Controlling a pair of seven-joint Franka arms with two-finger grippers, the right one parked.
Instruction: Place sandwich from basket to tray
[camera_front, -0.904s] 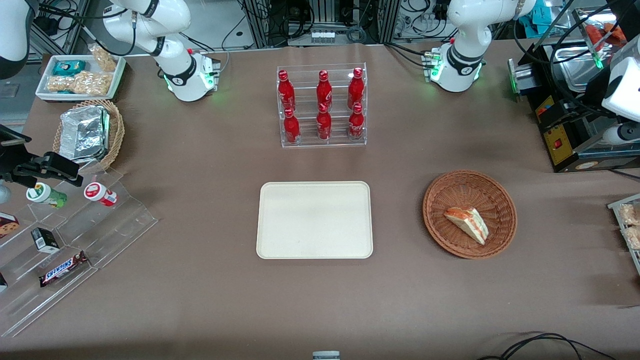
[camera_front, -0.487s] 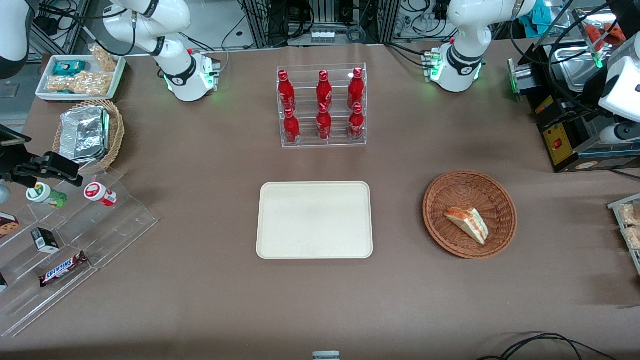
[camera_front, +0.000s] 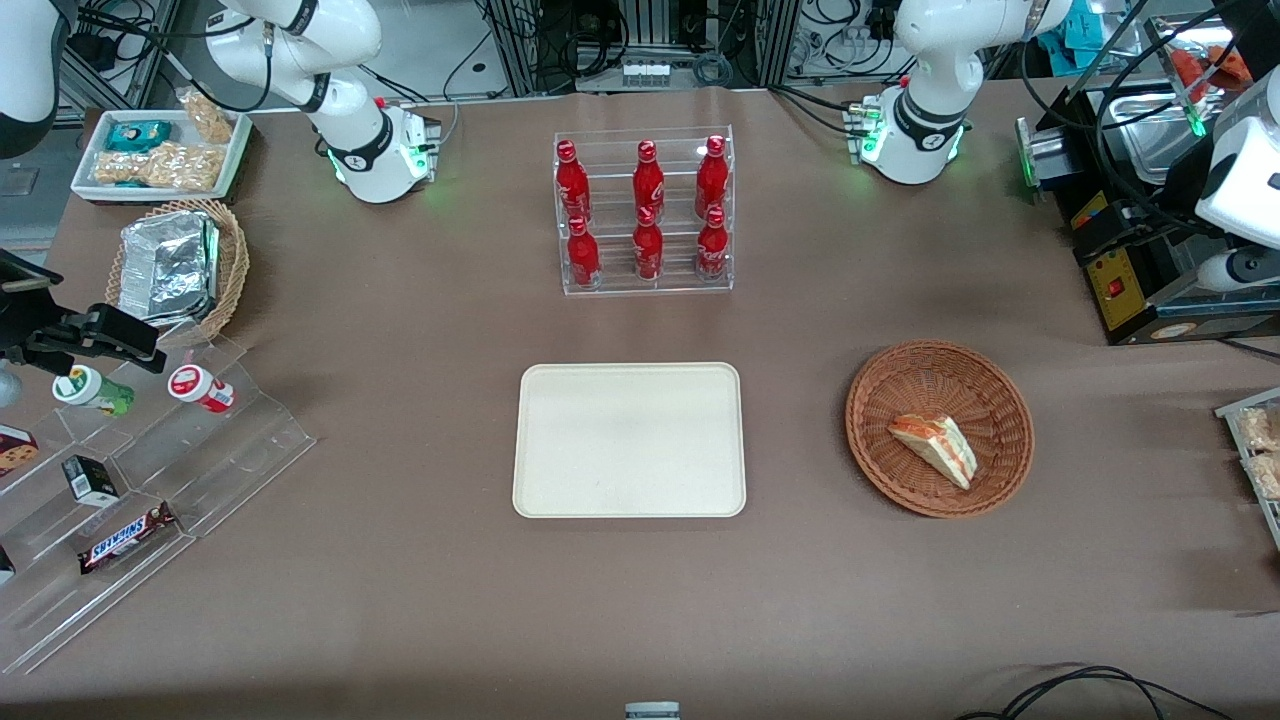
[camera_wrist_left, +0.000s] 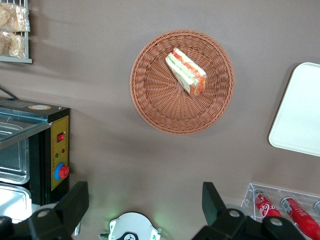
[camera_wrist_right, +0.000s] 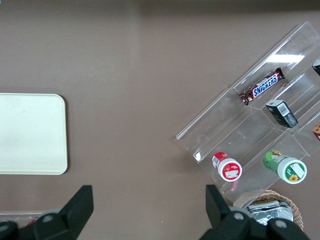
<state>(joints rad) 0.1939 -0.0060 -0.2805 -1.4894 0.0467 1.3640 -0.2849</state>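
Presently nothing done | sandwich (camera_front: 935, 447) lies in basket (camera_front: 884, 385) | tray (camera_front: 629, 439) bare | hand (camera_wrist_left: 145, 205) high above counter (camera_front: 420, 320), wide open, empty | pick, carry, place all remain

The sandwich (camera_front: 934, 447) lay in the basket (camera_front: 940, 366) toward the working arm's end of the table (camera_front: 400, 600), beside the tray (camera_front: 629, 439) at mid-table, while the gripper (camera_wrist_left: 145, 207), fingers apart, hung high above them.
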